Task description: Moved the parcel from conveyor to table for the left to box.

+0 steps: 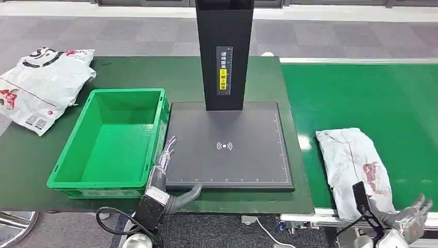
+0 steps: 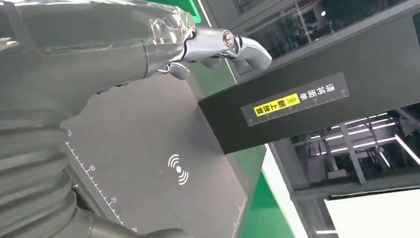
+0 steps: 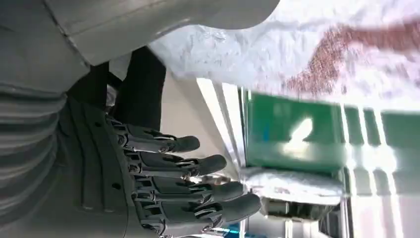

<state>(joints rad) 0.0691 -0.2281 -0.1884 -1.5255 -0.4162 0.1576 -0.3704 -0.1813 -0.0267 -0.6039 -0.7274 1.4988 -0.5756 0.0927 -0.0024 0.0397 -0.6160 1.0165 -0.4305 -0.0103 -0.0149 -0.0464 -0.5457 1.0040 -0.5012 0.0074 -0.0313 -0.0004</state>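
Observation:
A white plastic parcel [image 1: 355, 168] with red print lies on the green conveyor belt [image 1: 372, 103] near its front edge; the right wrist view has it close up as the parcel [image 3: 317, 54]. My right hand [image 1: 410, 219] hovers low by the belt's front edge, just right of the parcel's near end, fingers [image 3: 198, 186] spread and holding nothing. My left hand [image 1: 164, 168] rests at the front left corner of the dark scanner pad [image 1: 227, 147], beside the green box [image 1: 111, 142], fingers [image 2: 233, 44] extended and empty. The box holds nothing.
A black scanner post [image 1: 224, 51] rises from the pad's far side. Another white parcel [image 1: 44, 85] lies on the green table at the far left. A cable [image 1: 111, 219] hangs below the table's front edge.

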